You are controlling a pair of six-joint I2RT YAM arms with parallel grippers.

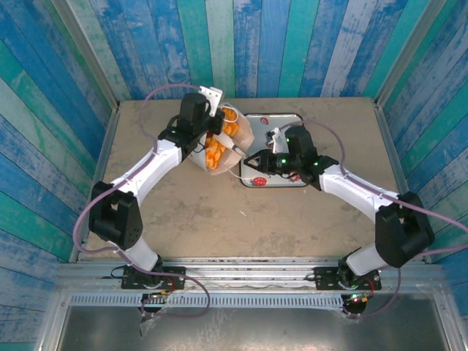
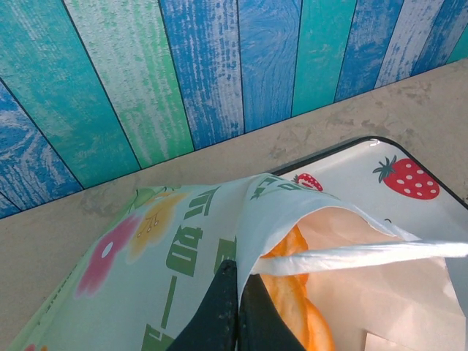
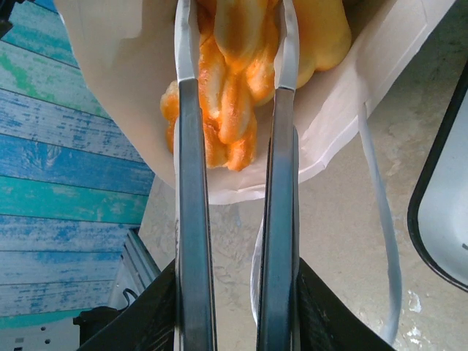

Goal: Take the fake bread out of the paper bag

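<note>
the small white paper bag (image 2: 183, 248) carries green lettering and a pink and a yellow flower. inside, the twisted fake bread (image 3: 227, 95) is glossy golden-orange. the white tray (image 2: 351, 164), at right, has red strawberries and a black rim. blue, teal and green wall planks (image 2: 183, 73); speckled beige surface (image 2: 44, 248).

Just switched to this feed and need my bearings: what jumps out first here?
Bright orange fake bread shows in the mouth of the white paper bag at the far middle of the table, with the right hand at its mouth, an arm of its metal tongs on each side of a twisted roll. The left hand pinches the bag's rim, beside a strawberry-printed tray, all against vivid blue-green plank walls.
</note>
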